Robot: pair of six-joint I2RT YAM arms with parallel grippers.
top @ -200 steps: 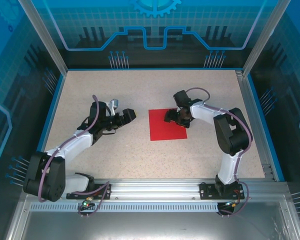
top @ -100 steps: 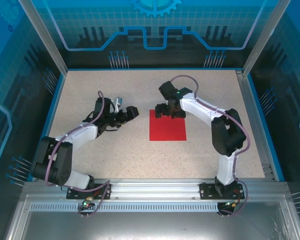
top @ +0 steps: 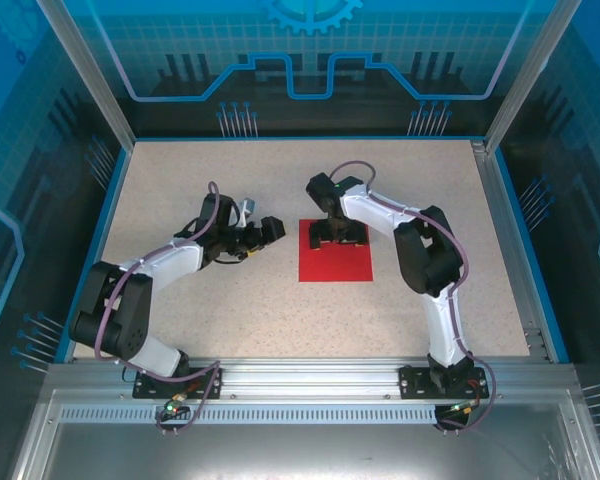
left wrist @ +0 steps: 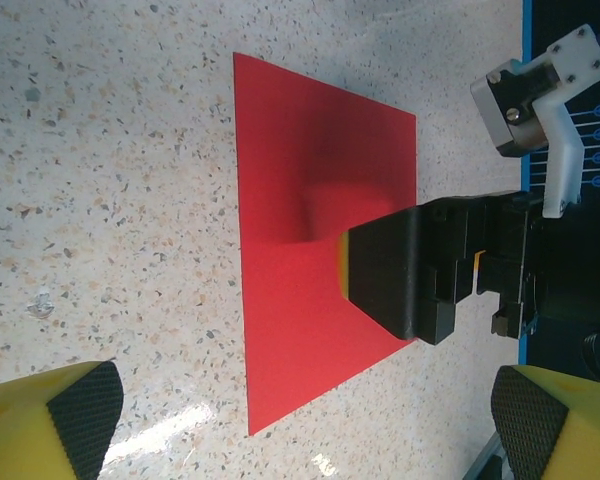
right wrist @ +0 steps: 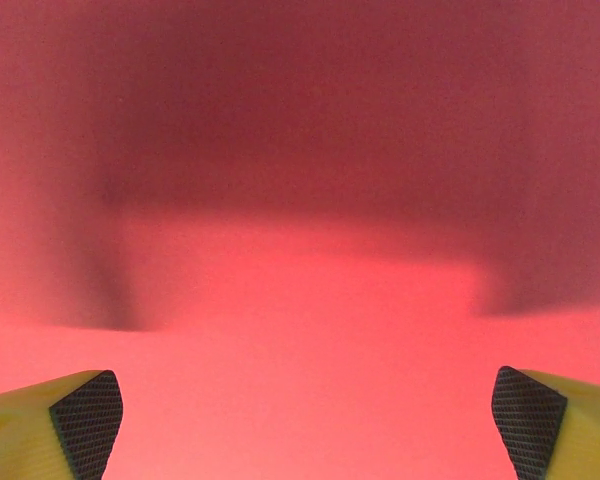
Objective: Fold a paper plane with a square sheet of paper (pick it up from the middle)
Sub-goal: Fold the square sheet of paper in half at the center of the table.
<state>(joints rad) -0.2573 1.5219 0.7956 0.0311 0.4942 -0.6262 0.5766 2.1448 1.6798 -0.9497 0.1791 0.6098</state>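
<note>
The square sheet of paper [top: 336, 262] lies flat and unfolded on the speckled table, bright red; a paper plane is out of view. My right gripper [top: 337, 238] points down over the sheet's far half, open, its fingers spread wide just above the paper. In the right wrist view the red sheet [right wrist: 300, 300] lies under the gripper [right wrist: 308, 420], shadowed, with nothing between the pads. My left gripper [top: 271, 230] is open, just left of the sheet's far left corner. The left wrist view shows the sheet [left wrist: 300, 200] with the right gripper's black finger [left wrist: 400, 270] on it, ahead of my left gripper [left wrist: 305, 420].
The speckled table [top: 230, 300] has a raised blue rim [top: 108, 205] at the left, right and back. An aluminium rail [top: 310, 375] with both arm bases runs along the near edge. Slanted metal frame posts [top: 85, 70] stand at the back corners.
The right gripper stayed over the sheet's far half and turned. The left gripper moved right, closer to the sheet's left edge.
</note>
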